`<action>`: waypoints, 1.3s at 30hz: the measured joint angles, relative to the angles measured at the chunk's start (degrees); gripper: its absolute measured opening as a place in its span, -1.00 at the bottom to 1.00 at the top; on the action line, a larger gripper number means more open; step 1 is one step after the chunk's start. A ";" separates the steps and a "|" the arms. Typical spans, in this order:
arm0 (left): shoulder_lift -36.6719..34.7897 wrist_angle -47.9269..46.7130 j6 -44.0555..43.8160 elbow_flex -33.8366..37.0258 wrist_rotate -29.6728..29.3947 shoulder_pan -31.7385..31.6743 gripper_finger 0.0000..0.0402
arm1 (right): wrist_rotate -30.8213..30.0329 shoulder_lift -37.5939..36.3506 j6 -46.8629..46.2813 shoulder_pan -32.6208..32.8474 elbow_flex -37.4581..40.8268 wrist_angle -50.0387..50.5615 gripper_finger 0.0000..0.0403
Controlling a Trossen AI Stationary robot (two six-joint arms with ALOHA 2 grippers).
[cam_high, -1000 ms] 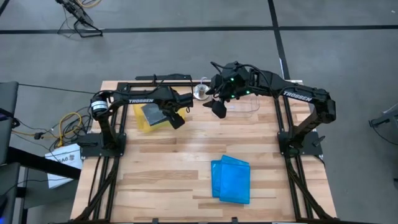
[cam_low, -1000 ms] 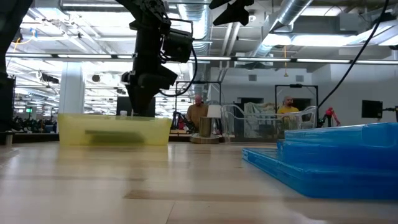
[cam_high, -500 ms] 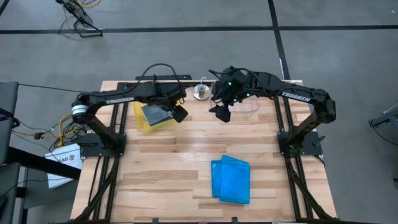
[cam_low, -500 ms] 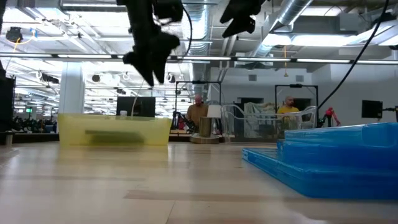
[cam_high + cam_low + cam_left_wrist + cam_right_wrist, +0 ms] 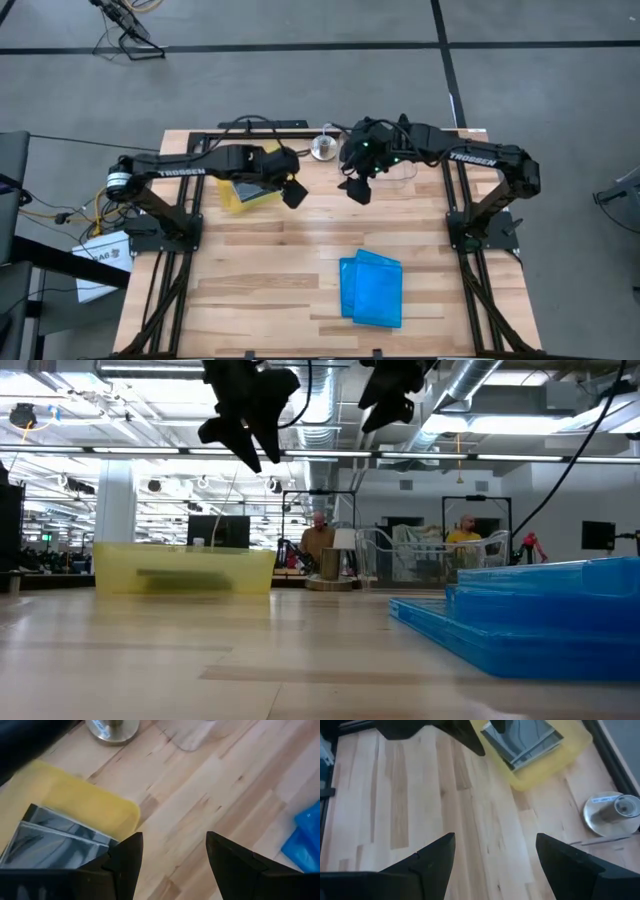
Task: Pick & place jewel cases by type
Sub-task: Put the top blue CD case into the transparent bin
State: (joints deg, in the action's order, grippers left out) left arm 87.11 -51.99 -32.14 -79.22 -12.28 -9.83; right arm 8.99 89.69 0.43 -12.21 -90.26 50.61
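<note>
Two clear-grey jewel cases [image 5: 55,837] lie stacked in the yellow tray [image 5: 240,192] at the table's far left. Several blue jewel cases [image 5: 371,288] lie in an overlapping stack on the table near its near edge, also seen in the low view [image 5: 530,610]. My left gripper [image 5: 172,865] hangs open in the air just right of the tray [image 5: 85,802], and holds nothing. My right gripper [image 5: 495,862] is open and empty too, high above the table's far middle [image 5: 357,190], a short way right of the left gripper [image 5: 292,192].
A clear plastic tub [image 5: 400,170] stands at the far edge, right of my right gripper. A round metal base [image 5: 323,148] stands at the far edge between the arms. Bare wood lies between the tray and the blue stack. People [image 5: 318,540] show in the room beyond.
My left gripper has risen from just above the yellow tray to high over the table, tipping as its arm stretched out, and has shifted slightly toward the table's right. My right gripper has moved a little toward the near edge and slightly down. The cases have not moved.
</note>
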 joint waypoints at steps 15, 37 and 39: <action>-1.20 -1.04 -4.39 1.73 -0.55 4.14 0.05 | 0.07 0.00 2.62 1.03 -0.02 3.66 0.34; -1.05 39.94 -24.02 24.82 8.13 13.85 0.05 | 0.04 -0.61 -0.05 4.43 -0.11 13.32 0.34; -1.05 40.17 -25.33 25.38 6.00 15.39 0.05 | 0.02 -0.61 -0.90 4.54 -0.11 13.46 0.34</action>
State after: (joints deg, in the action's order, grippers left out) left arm 86.06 -11.82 -57.47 -53.84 -6.29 5.55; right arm 9.02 89.08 -0.47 -7.66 -90.37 64.07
